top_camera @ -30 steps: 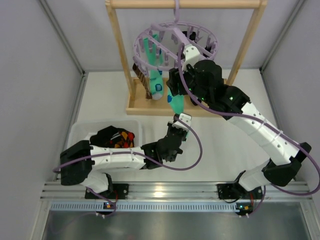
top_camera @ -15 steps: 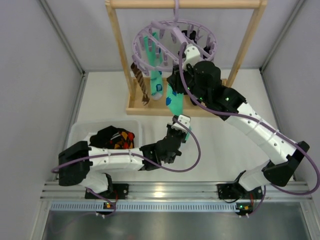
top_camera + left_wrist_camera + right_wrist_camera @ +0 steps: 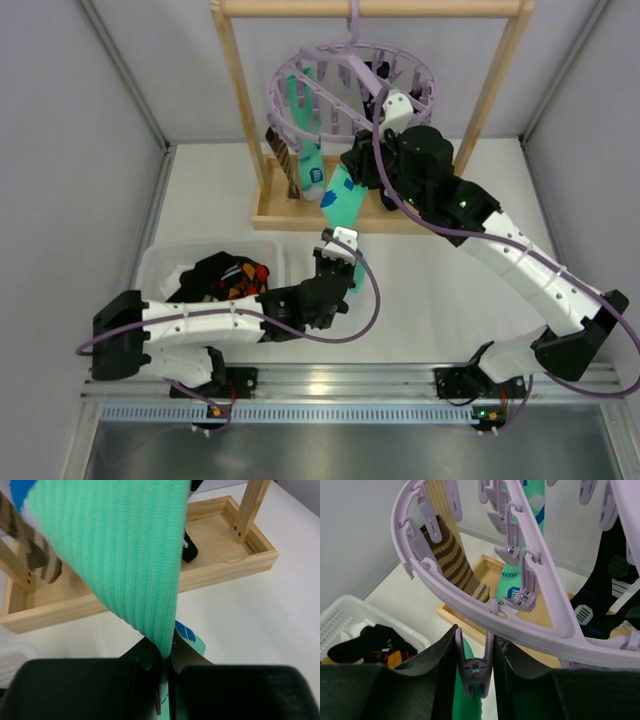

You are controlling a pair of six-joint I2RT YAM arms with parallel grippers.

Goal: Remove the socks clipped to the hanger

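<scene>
- The left gripper (image 3: 165, 666) is held below the hanger (image 3: 560, 640), with its jaws clamped on a mint-green sock (image 3: 115, 555).
- The right gripper (image 3: 475, 661) is held under the hanger's rim, with 2 fingers pinched on 1 clip (image 3: 473, 677).

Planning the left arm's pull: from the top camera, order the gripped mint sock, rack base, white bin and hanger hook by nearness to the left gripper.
1. Mint sock, pinched in the left gripper.
2. Rack base, just beyond it.
3. White bin, to its left.
4. Hanger hook, farthest, high at the back.

open: table (image 3: 200, 190) left | blocked: hanger (image 3: 350, 55), wooden rack (image 3: 242, 100) | behind: unclear
</scene>
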